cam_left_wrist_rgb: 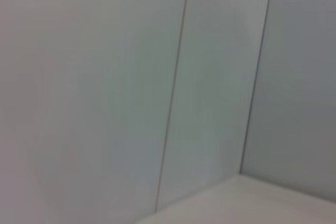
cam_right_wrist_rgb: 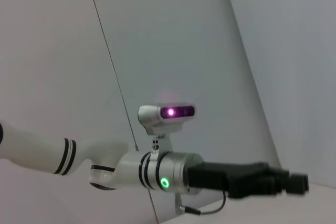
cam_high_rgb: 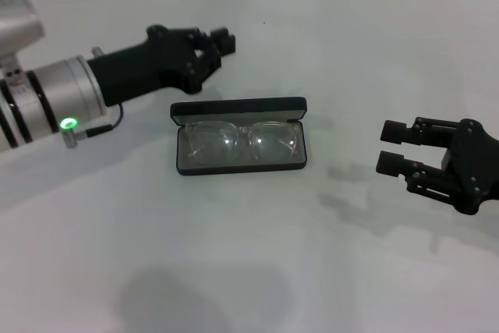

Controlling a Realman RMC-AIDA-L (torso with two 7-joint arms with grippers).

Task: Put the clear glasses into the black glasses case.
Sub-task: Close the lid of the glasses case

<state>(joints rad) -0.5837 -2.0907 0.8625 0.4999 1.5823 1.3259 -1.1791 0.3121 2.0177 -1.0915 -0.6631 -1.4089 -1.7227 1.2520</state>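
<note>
Head view: we see clear glasses (cam_high_rgb: pixel 240 143) lying inside open black glasses case (cam_high_rgb: pixel 239 136), frame centre, on surface (cam_high_rgb: pixel 249 271). Left tool (cam_high_rgb: pixel 221 46) upper left, fingers together, empty. Right tool (cam_high_rgb: pixel 390 147) right edge, fingers apart, empty. We judge placement done.

- The left arm (cam_high_rgb: pixel 47 103) at the upper left of the head view is a silver-grey metal cylinder with black rings around it.
- A green ring light (cam_high_rgb: pixel 69 124) glows on its wrist, and a thin black cable (cam_high_rgb: pixel 109 124) loops beside a small silver plug.
- The left gripper (cam_high_rgb: pixel 218 43) is matte black, with blocky linkages and square-ended fingers.
- The right gripper (cam_high_rgb: pixel 390 147) at the right edge is the same matte black, with small screws on its jointed links.
- In the right wrist view, the white left forearm (cam_right_wrist_rgb: pixel 37 150) carries black bands, and a silver camera (cam_right_wrist_rgb: pixel 167 114) with a magenta light sits on top.
</note>
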